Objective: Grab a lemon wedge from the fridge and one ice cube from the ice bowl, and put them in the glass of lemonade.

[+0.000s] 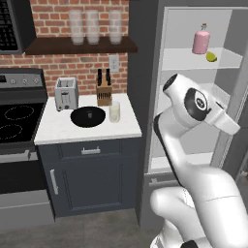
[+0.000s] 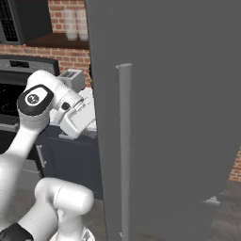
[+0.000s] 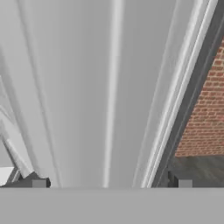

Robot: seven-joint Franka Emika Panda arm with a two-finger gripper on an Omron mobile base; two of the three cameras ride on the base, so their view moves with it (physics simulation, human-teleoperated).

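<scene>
The fridge [image 1: 193, 97] stands open, and the lemon wedge [image 1: 211, 56] is seen on its upper shelf, right of a pink bottle [image 1: 201, 40]. The gripper [image 3: 112, 183], spread wide and empty, must next be moved toward the fridge door.
</scene>
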